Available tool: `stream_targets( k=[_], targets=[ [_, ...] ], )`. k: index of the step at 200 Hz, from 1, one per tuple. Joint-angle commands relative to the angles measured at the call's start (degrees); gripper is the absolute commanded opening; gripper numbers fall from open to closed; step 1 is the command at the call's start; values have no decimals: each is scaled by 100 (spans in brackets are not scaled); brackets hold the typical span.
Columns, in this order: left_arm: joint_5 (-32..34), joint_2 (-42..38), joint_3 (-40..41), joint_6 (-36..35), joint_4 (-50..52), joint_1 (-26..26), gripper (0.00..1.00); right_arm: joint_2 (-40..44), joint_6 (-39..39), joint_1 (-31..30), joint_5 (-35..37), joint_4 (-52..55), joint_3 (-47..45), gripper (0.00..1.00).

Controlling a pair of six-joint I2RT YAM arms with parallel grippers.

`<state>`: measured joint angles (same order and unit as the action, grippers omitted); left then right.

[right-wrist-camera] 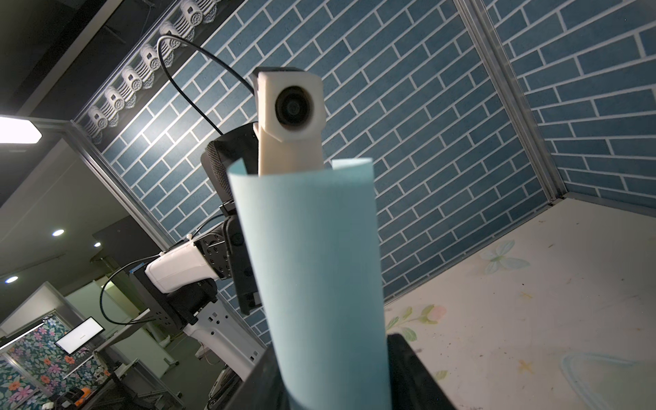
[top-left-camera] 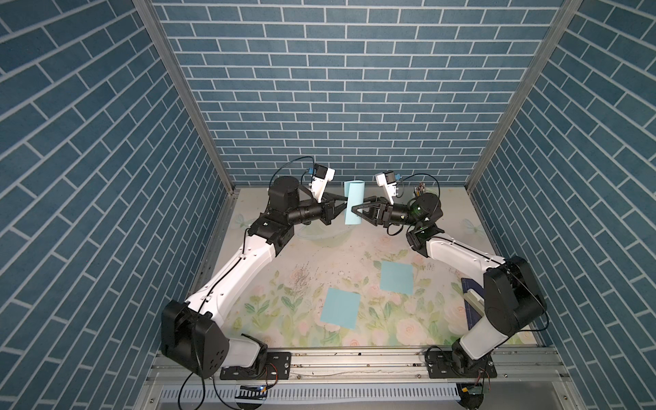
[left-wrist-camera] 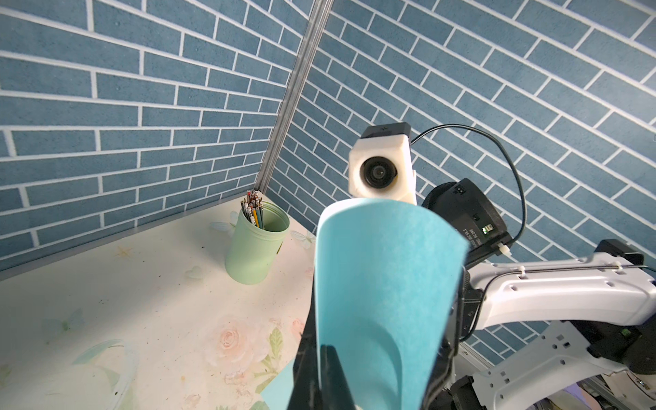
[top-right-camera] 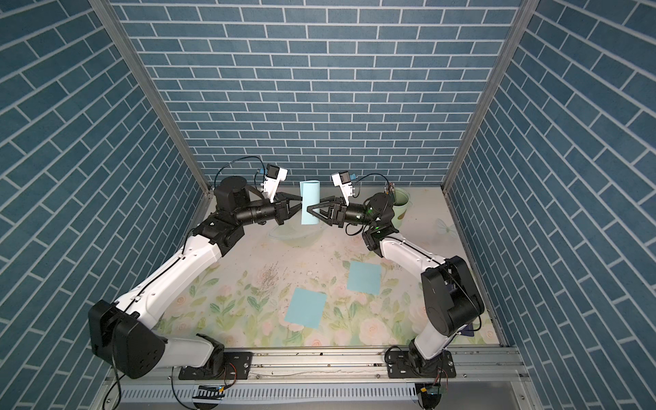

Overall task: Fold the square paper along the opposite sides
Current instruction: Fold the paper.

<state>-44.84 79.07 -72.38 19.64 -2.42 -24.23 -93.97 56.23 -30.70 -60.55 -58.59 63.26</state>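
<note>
Holding: left claw is pinched tight on the paper, gripping it at the side edge, about halfway up.
Paper: it's up in the air over the back of the table, between the two claws, standing upright and curled into an open U, with no crease in it yet.
Right claw: jaws apart, one on either side of the curl's rounded back (no squeeze on it that I can see).
Handling: thin, light and floppy, I'd judge. It springs open unless pressed, and a hard nip off-line would crumple it. It looks best held where the two free edges meet, with the press going along the bend.
Edges: the left wrist view shows the hollow side, and whether the two free edges line up I can't tell.
Room: there's open air above and to both sides. The back wall is close behind, and the cup sits in the far corner, well apart. Two spare sheets lie flat near the front, well clear.
</note>
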Motion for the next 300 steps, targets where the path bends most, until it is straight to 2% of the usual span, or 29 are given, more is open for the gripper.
stream_targets(
  k=[1, 104, 150, 177, 235, 300],
  targets=[
    [-113, -155, -34, -88, -53, 32, 0, 158, 18, 3, -156, -214, 28, 41],
    [-166, -255, -117, -191, 64, 66, 1, 299, -20, 99, -150, -160, -42, 29],
    [-132, -372, -106, -276, 119, 111, 4, 318, -24, 147, -141, -149, -40, 27],
    [-183, -425, -75, -276, 36, 114, 9, 313, -24, 152, -125, -147, -25, 26],
    [-464, -461, 55, -184, -215, 106, 29, 274, -11, 164, -108, -143, 71, 25],
    [-600, -554, 178, -213, -403, 106, 32, 218, -7, 161, -148, -132, 155, 25]
  ],
)
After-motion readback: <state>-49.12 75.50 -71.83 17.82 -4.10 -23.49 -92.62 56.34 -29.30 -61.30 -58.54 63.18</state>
